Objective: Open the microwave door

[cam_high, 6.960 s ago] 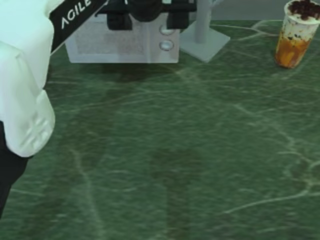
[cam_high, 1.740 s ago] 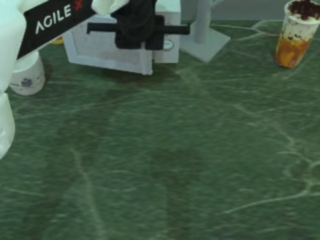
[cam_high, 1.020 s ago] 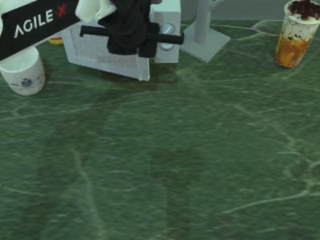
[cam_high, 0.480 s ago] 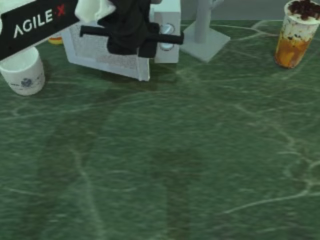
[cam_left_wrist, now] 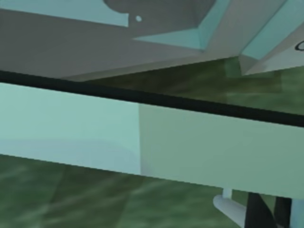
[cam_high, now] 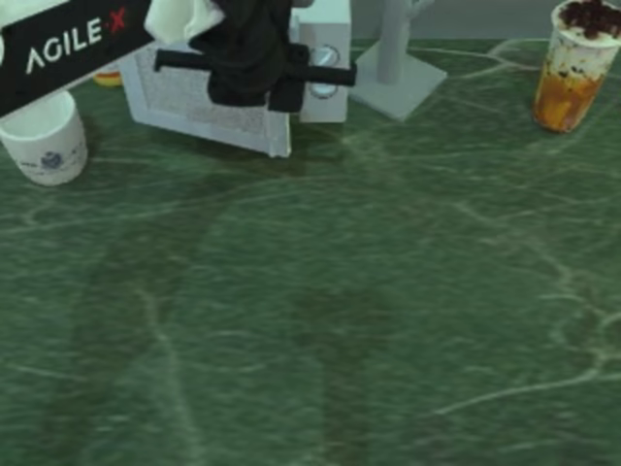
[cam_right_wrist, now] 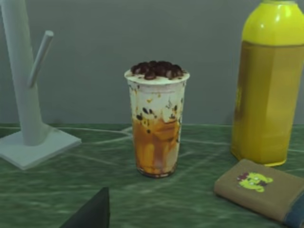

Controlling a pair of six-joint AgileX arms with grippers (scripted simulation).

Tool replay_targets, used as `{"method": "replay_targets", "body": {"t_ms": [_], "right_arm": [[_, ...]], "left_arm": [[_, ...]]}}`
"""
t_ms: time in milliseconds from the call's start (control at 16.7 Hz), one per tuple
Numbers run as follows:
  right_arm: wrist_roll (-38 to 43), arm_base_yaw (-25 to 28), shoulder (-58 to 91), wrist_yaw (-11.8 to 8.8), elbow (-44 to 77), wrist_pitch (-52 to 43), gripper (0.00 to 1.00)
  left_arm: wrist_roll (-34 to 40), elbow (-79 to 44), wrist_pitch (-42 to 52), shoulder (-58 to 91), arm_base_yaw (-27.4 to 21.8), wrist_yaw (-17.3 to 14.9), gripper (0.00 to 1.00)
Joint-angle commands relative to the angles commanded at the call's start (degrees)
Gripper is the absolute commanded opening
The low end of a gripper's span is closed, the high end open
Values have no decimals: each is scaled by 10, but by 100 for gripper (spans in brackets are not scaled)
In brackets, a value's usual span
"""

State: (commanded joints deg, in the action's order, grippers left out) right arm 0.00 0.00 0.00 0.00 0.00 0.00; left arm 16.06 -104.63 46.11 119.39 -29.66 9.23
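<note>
The microwave (cam_high: 325,44) sits at the far left of the green marbled table (cam_high: 388,291), its top cut off by the top view's far edge; only the narrow panel with two silver knobs (cam_high: 323,89) shows clearly. The microwave door (cam_high: 209,112) stands swung partly out, hinged at its left side, its free right edge angled toward the near side and apart from the knob panel. The left gripper (cam_high: 254,60) hangs over the door's upper part, its black body covering the handle and much of the mesh window; whether its fingers are spread or closed, and whether they hold the handle, cannot be told from above. The left wrist view is filled by pale panels and a thin dark bar at close range, and is hard to read. The right arm is outside the top view; a dark wedge at the edge of the right wrist view is all that shows of it. A white mug (cam_high: 46,141) stands left of the door, partly under the left arm. A white rack (cam_high: 396,68) stands right of the microwave, its top cut off. A layered drink cup (cam_high: 574,63) sits far right; the right wrist view adds a yellow bottle (cam_right_wrist: 270,85) and a brown wallet-like item (cam_right_wrist: 259,187).
</note>
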Motion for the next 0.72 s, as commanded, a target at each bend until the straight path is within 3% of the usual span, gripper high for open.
{"method": "replay_targets", "body": {"t_ms": [300,720], "right_arm": [[0,0,0,0,0,0,100],[0,0,0,0,0,0,100]], "left_arm": [[0,3,-1,1,-4,-4,0],[-67,78,-34,-53,14,-37,0]]}}
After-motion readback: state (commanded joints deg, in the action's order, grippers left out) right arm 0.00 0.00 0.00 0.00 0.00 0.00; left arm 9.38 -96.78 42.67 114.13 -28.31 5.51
